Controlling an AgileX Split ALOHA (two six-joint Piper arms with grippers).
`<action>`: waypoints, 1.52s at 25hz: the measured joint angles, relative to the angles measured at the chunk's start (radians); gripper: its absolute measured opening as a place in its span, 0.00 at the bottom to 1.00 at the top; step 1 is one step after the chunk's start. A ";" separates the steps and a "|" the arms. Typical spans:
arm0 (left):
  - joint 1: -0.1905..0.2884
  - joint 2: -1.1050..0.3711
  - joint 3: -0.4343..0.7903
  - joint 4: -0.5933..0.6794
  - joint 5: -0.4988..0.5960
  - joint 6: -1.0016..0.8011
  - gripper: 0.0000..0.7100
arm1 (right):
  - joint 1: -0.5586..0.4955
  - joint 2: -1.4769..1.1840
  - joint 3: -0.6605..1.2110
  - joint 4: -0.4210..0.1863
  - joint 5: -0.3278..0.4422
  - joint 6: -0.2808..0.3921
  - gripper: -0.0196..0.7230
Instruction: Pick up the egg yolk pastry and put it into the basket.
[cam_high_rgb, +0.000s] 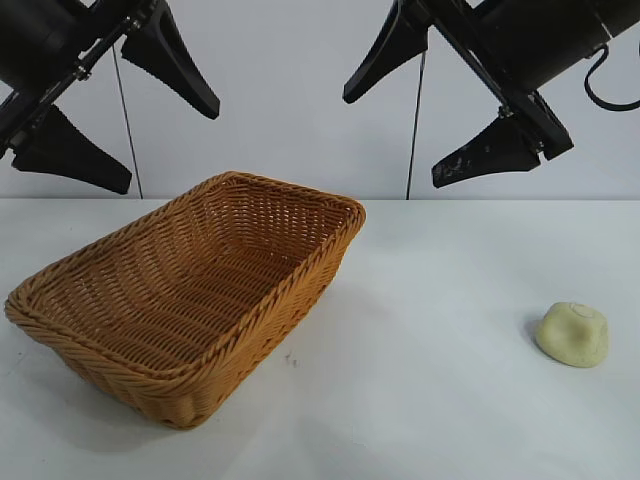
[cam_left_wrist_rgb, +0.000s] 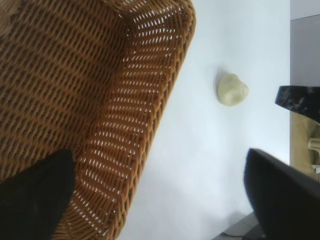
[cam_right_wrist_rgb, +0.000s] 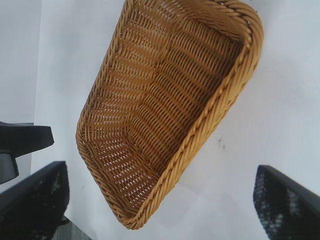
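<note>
Pastry (cam_high_rgb: 572, 335) sits dome-up on the table, well right of the basket (cam_high_rgb: 190, 300), whose long axis runs diagonally. Left gripper (cam_high_rgb: 120, 105) and right gripper (cam_high_rgb: 420, 115) hang spread wide above it, holding nothing.

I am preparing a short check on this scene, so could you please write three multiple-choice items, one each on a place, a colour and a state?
1. Where does the egg yolk pastry lie?
A. In the basket
B. On the table, apart from the basket
C. In an end effector

2. What colour is the basket?
A. Golden tan
B. Blue
C. Black

3. How do the left end effector and right end effector stand?
A. Both open, above the table
B. Both shut on the pastry
C. One holding the basket

Key: 1 B, bare table lies between them; 2 A, the wicker is golden tan; 3 A, both sets of fingers spread wide, holding nothing.
</note>
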 joint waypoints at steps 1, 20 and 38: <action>0.000 0.000 0.000 0.000 0.000 0.000 0.95 | 0.000 0.000 0.000 0.000 0.000 0.000 0.96; 0.000 0.000 0.000 0.000 -0.003 0.000 0.95 | 0.000 0.000 0.000 -0.002 -0.013 0.000 0.96; 0.000 0.000 0.000 0.000 -0.004 -0.032 0.95 | 0.000 0.000 0.000 -0.003 -0.020 0.000 0.96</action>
